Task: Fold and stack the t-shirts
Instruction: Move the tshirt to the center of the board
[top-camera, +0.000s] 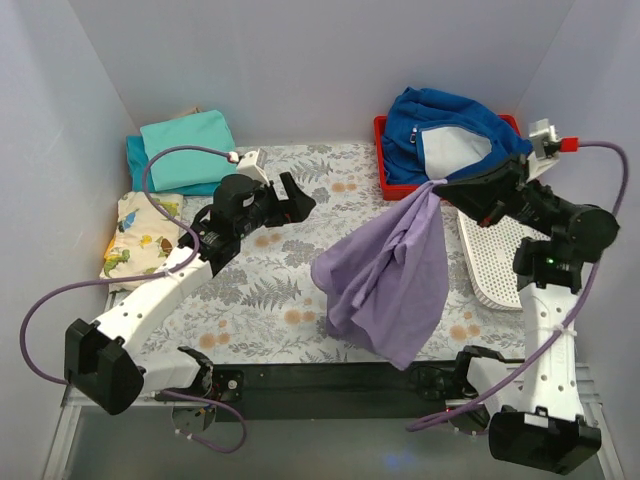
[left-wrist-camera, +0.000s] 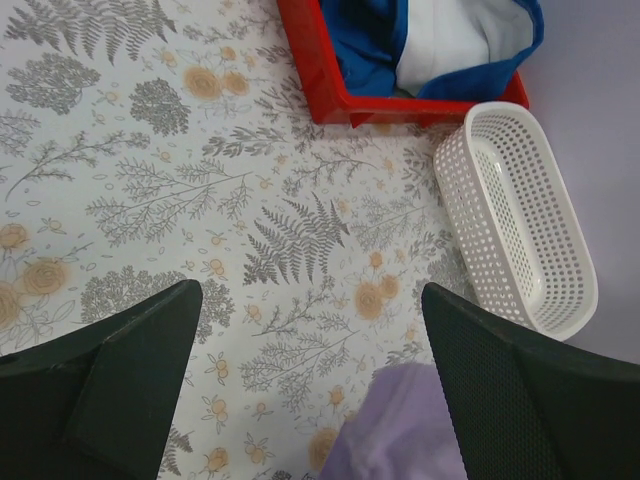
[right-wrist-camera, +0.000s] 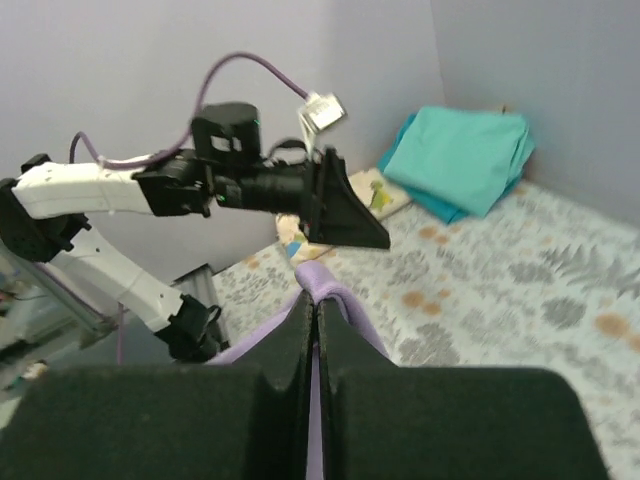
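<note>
My right gripper (top-camera: 442, 187) is shut on a pinch of the lavender t-shirt (top-camera: 385, 275) and holds it up, so the shirt hangs crumpled with its lower part in the air above the flowered table. The pinched fold shows between the shut fingers in the right wrist view (right-wrist-camera: 318, 283). My left gripper (top-camera: 300, 203) is open and empty above the table's left middle, apart from the shirt; a lavender corner (left-wrist-camera: 405, 425) shows below between its fingers. A folded turquoise t-shirt (top-camera: 188, 137) lies on a darker teal one (top-camera: 140, 160) at the back left.
A red tray (top-camera: 382, 160) at the back right holds a royal-blue fleece jacket (top-camera: 455, 125). A white perforated basket (top-camera: 495, 260) lies at the right. A patterned folded cloth (top-camera: 140, 235) lies at the left edge. Walls close in on three sides.
</note>
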